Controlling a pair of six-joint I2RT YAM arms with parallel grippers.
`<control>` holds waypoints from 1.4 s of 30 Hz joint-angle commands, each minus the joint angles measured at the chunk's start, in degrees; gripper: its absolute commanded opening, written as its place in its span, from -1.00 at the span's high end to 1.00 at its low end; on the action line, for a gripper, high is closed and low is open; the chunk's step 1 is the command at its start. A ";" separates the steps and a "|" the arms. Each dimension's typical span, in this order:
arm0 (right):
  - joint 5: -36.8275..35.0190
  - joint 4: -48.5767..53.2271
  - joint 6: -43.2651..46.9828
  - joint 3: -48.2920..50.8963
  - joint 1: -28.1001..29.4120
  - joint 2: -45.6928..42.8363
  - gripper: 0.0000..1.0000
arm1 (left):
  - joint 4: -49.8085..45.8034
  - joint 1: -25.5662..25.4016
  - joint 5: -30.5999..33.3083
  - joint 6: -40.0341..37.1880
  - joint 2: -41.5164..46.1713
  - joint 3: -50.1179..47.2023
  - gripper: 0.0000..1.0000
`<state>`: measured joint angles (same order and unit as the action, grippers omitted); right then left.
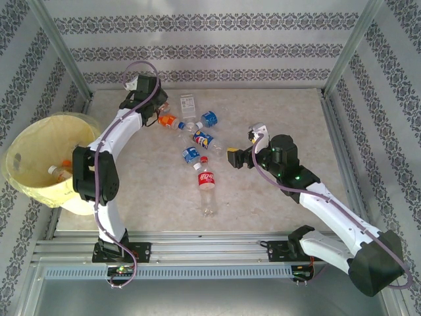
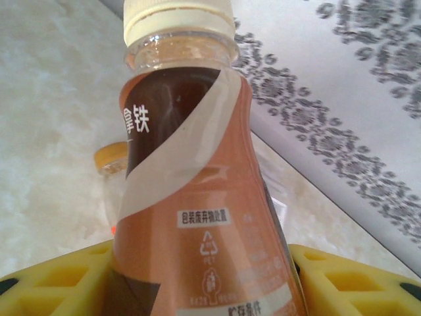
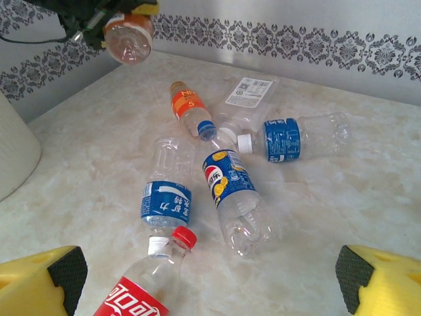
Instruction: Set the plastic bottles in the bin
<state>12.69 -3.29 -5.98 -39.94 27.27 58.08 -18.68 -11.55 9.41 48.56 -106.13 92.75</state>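
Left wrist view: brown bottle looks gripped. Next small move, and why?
Probably swing the left gripper left toward the bin. Its jaws are closed on the brown bottle, which the right wrist view shows held clear of the table, and the bin sits on that arm's left.

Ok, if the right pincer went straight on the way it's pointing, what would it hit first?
Probably the blue-and-yellow labelled bottle lying dead ahead of the open right pincer, clear base nearest. The red-capped bottle lies just left; depth is unclear.
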 commanded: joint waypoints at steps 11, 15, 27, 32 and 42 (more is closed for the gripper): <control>-0.48 -4.76 -0.57 -0.30 0.77 2.66 -0.96 | 5.44 -2.32 -0.65 -5.75 18.89 -6.04 -0.13; 0.45 -6.32 -0.95 -1.16 0.90 5.17 -0.96 | 6.30 -2.31 2.35 -7.24 25.58 -7.57 -0.14; 3.84 -8.51 -1.45 -5.67 2.15 12.21 -0.96 | 5.87 2.21 24.58 -14.31 38.18 -11.52 -0.14; 3.84 -8.99 -1.45 -5.88 2.62 12.66 -0.96 | 4.90 7.42 33.21 -14.98 40.66 -13.42 -0.13; 3.31 -8.55 -1.07 -6.24 3.23 12.23 -0.96 | 0.95 21.79 36.74 -3.88 43.38 -21.73 -0.09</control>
<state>15.57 -10.17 -7.11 -44.47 29.91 70.67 -15.75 7.68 44.88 40.93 -63.02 71.68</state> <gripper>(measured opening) 0.981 0.557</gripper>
